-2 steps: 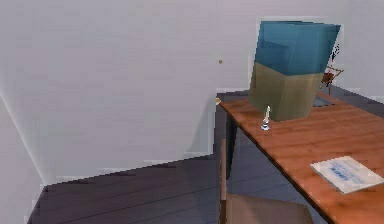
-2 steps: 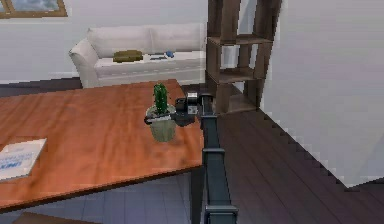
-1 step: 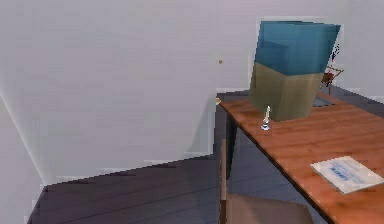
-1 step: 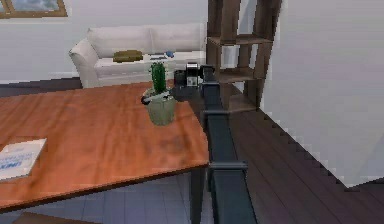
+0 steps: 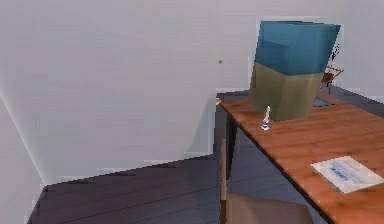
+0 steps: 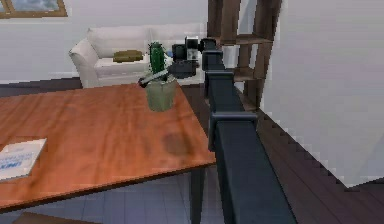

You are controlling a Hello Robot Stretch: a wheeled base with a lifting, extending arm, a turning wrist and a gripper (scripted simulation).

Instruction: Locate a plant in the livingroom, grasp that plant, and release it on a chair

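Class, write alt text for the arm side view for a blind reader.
The robot's dark arm reaches its gripper to a potted cactus at the far corner of a wooden table; a white sofa stands behind.

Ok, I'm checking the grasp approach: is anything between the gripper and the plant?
Nothing visible does. The gripper is right at the potted cactus near the wooden table's far edge, with no other thing between them.

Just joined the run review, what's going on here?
The Stretch's arm reaches across a wooden table, with its hand at a potted cactus near the table's far edge. Whether the hand holds the potted cactus can't be told. A white sofa stands beyond the table.
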